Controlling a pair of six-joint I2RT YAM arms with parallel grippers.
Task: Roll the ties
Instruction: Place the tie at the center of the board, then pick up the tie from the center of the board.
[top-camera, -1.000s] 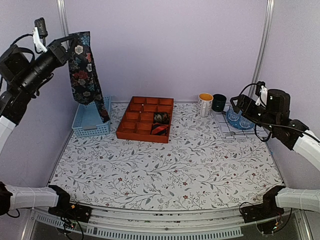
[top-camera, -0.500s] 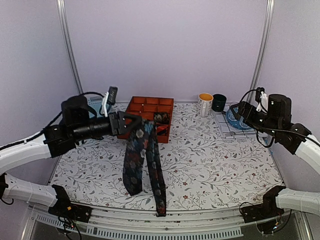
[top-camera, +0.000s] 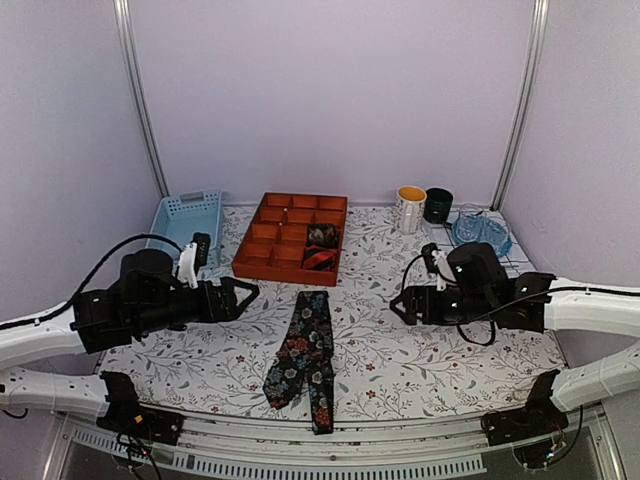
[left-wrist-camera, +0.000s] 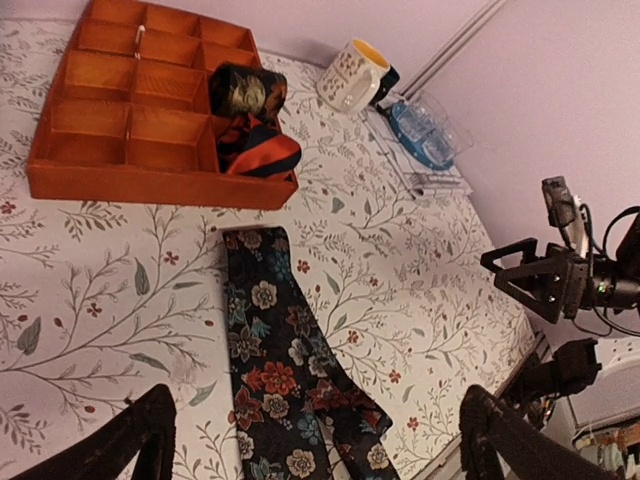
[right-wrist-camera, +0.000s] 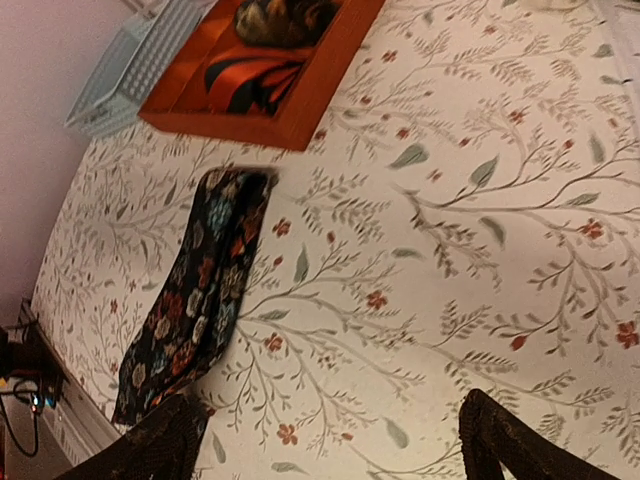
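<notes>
Left gripper (top-camera: 250, 292) and right gripper (top-camera: 397, 305) both stand open and empty, with the floral tie (top-camera: 303, 355) lying doubled flat between them, judged limp and slippery, best pinched at its folded end.

The top camera looks down over the whole floral-patterned desk (top-camera: 450, 365). Both low wrist cameras share the dark floral fabric tie (left-wrist-camera: 265, 340) near the orange wooden divided tray (left-wrist-camera: 150, 186).

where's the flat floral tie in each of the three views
top external: floral tie lies low centre.
left wrist: floral tie is at bottom centre.
right wrist: floral tie is at left, running diagonally.
shared landmark: orange tray just beyond its far end.
</notes>
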